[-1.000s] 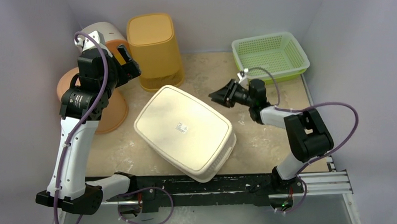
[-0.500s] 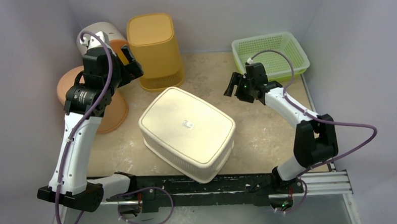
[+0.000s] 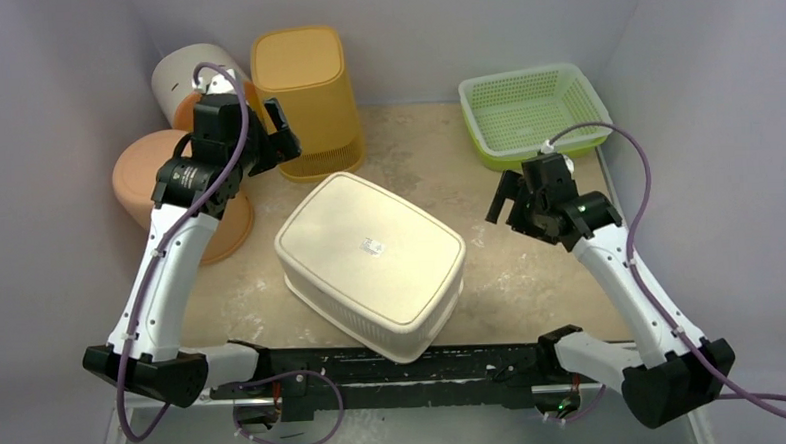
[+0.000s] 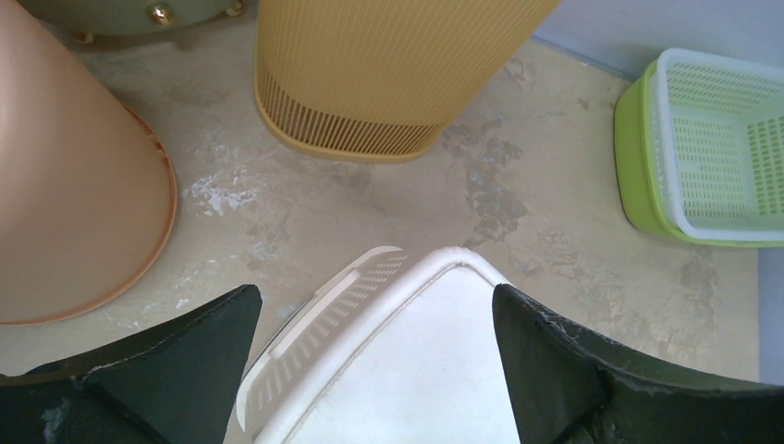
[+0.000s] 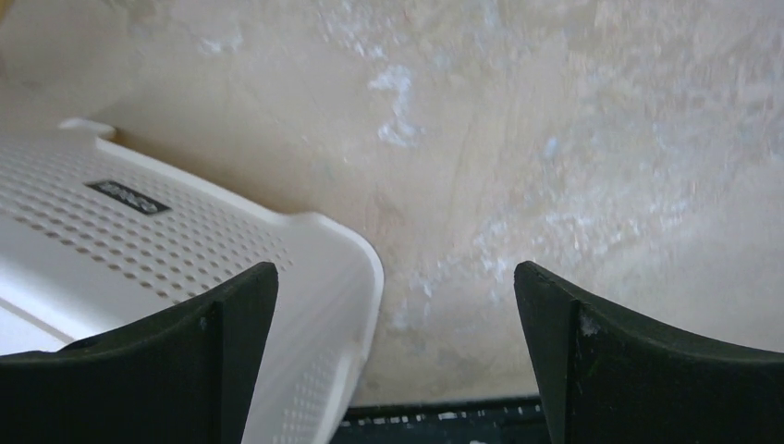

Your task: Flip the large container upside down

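Note:
The large container, a cream tub, lies upside down mid-table with its smooth base up and its slotted sides facing down. My left gripper hovers open above its far left corner, apart from it; in the left wrist view that corner of the large container shows between the spread fingers of the left gripper. My right gripper hangs open off the tub's right end, holding nothing. In the right wrist view the right gripper frames bare table, with the large container's rim at the left finger.
A tall yellow-orange bin stands behind the tub. An upturned peach bucket and a beige cylinder sit at the far left. A green basket holding a white basket is at the far right. The black rail runs along the near edge.
The tub has settled flat, base up. My right gripper has opened wide and drawn back to the right and nearer. My left gripper has shifted slightly right.

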`<state>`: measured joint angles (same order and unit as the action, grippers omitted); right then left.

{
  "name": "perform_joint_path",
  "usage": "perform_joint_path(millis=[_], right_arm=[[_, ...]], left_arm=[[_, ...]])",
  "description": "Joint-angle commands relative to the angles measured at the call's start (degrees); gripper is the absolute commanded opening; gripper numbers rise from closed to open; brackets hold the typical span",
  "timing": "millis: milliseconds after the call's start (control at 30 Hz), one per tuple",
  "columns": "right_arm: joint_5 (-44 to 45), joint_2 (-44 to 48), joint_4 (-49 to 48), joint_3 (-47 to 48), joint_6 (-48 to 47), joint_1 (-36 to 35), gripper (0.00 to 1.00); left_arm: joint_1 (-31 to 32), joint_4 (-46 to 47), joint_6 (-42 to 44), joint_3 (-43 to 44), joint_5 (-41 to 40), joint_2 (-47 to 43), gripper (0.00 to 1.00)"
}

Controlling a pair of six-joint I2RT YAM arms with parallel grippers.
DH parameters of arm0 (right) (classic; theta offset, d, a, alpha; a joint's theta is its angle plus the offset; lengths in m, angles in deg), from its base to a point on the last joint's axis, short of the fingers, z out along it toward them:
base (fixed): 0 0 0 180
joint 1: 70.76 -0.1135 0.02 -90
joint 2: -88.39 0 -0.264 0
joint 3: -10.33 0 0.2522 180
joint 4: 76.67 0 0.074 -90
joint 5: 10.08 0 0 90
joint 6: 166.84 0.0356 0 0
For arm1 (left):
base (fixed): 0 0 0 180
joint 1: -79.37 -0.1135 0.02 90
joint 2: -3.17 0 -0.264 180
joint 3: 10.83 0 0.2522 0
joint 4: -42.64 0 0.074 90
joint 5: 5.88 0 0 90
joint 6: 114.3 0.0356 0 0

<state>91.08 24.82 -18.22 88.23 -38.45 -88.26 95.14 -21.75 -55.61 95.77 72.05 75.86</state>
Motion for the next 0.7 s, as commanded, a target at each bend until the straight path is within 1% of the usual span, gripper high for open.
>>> perform_joint_path(millis=[0,100,267,367,467,533,600,667], right_arm=[[0.21,5.25,10.69,-2.69,5.83,-2.89,1.0],[-2.31,7.07,12.49,-2.79,8.61,-6.25,1.0],[-7.6,5.98,14.31,-3.32,13.51,-16.55,1.0],[-9.06,6.18,14.48,-4.73,17.75,-23.13,1.0],[-10.77,7.03,14.35,-7.2,21.73,-27.57,1.0],[-10.85,7.54,13.21,-8.2,22.35,-29.05,1.0],[-10.49,6.59,9.95,-8.3,20.75,-29.17,1.0],[-10.48,2.25,5.65,-7.98,18.06,-29.17,1.0]], left_arm=[[1.26,3.96,0.58,-1.34,1.3,1.11,0.92],[1.53,4.33,0.85,-1.6,0.98,2.07,0.92],[1.83,4.54,1.09,-0.94,0.55,3.36,0.92],[2.11,4.33,0.96,-0.1,-0.05,3.6,0.92],[2.33,3.94,0.76,0.96,-0.3,3.87,0.92],[2.62,3.71,0.88,1.68,-0.48,4.05,0.92],[2.73,3.92,0.67,2.17,-0.51,4.04,0.92],[2.92,3.77,0.44,3.23,-0.54,4.12,0.92]])
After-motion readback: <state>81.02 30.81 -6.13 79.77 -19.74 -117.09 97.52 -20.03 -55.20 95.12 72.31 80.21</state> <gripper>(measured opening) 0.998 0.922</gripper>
